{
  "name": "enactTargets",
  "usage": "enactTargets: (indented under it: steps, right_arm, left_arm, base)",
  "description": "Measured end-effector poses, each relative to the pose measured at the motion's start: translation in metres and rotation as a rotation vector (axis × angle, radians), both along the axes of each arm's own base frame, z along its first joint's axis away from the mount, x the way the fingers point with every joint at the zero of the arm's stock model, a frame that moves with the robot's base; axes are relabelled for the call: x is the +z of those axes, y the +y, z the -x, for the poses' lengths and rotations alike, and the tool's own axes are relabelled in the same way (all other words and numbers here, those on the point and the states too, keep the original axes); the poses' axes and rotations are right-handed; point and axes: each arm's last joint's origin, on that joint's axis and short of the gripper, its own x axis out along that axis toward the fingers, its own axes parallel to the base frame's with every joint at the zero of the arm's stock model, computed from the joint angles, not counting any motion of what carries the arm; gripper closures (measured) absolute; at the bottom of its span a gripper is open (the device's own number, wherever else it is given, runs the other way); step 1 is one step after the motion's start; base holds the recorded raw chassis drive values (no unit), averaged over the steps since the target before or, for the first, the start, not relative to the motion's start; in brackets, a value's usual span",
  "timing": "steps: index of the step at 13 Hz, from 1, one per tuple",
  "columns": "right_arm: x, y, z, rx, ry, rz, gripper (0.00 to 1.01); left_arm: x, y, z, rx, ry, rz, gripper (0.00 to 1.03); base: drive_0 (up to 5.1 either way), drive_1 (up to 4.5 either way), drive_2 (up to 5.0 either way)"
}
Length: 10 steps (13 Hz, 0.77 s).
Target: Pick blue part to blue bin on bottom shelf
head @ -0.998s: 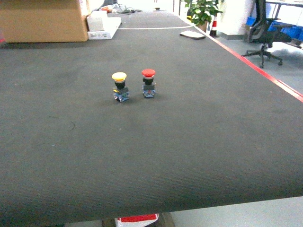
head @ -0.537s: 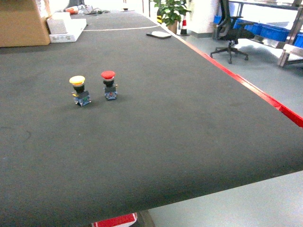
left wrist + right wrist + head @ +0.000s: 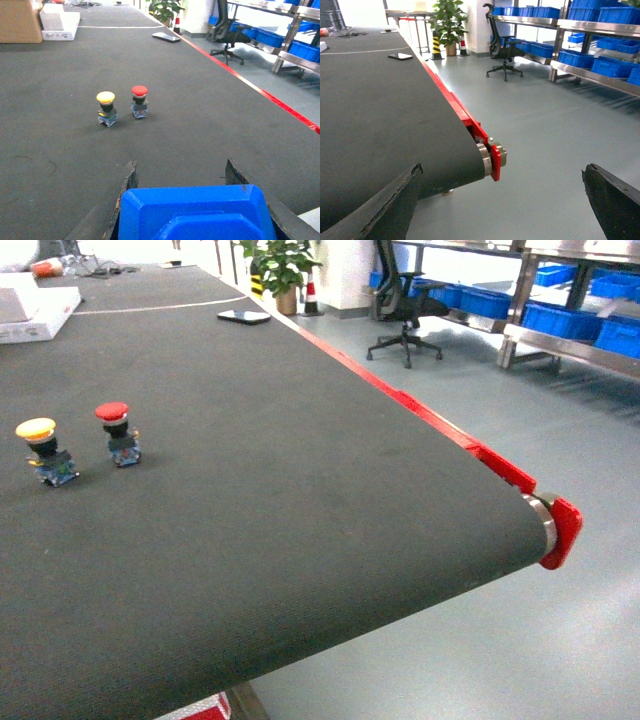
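**Blue part in hand, shelf run not yet made**

The left gripper (image 3: 181, 172) was closed on a blue part (image 3: 195, 212), its two dark fingers (image 3: 127, 181) pressed against the part's sides above the black conveyor belt (image 3: 300, 490). The right gripper (image 3: 502, 200) stood spread wide and empty, its worn fingers framing the belt's red end cap (image 3: 493, 159) and bare floor. A yellow push button (image 3: 106, 108) and a red push button (image 3: 139, 100) stood upright just beside each other on the belt, well apart from either gripper. Steel shelving with blue bins (image 3: 560, 315) lined the far wall, beyond an office chair (image 3: 405, 310); which of those bins was the target could not be told. By these views, the pick appeared done, while the carry to the bottom shelf and the drop into the blue bin remained.
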Motion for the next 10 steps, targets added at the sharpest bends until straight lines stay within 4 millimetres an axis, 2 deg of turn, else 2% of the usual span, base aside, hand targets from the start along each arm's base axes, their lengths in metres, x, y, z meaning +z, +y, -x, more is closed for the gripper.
enactTargets:
  steps: [10]
  right_arm:
    - [0.0000, 0.0000, 0.0000, 0.000, 0.000, 0.000, 0.03]
  left_arm:
    - [0.0000, 0.0000, 0.0000, 0.000, 0.000, 0.000, 0.60]
  base:
    - [-1.6, -1.57, -1.6]
